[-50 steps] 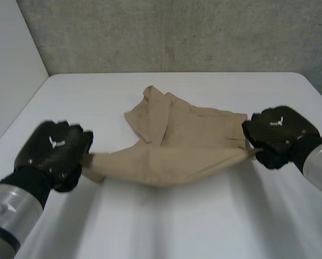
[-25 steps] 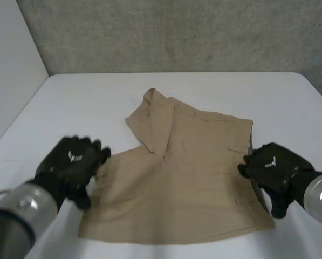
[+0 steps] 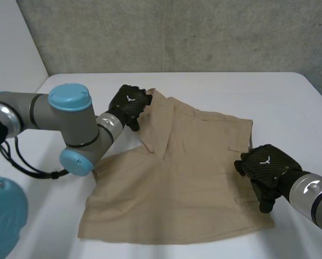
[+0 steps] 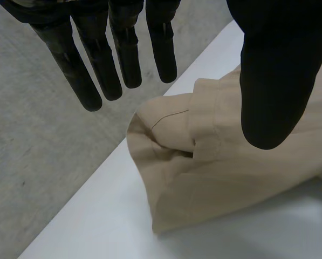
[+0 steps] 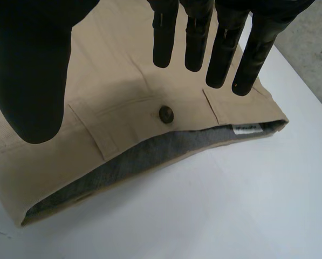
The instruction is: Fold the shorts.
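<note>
Tan shorts (image 3: 187,178) lie spread on the white table (image 3: 204,89), one leg bunched at the far left corner. My left hand (image 3: 129,102) hovers over that bunched leg end (image 4: 171,135), fingers (image 4: 112,59) straight and apart from the thumb, holding nothing. My right hand (image 3: 266,167) is above the waistband at the shorts' right edge. Its fingers (image 5: 204,32) are straight and spread over the button (image 5: 165,114) and the grey lining (image 5: 150,154), gripping nothing.
The table's far edge meets a grey concrete wall (image 3: 177,32). My left arm (image 3: 69,129) reaches across the table's left side. Bare table surface lies along the far edge and right of the shorts.
Both hands let go of the shorts, which dropped and spread flat. My left hand travelled from the near left up to the far leg end. My right hand stayed by the waistband.
</note>
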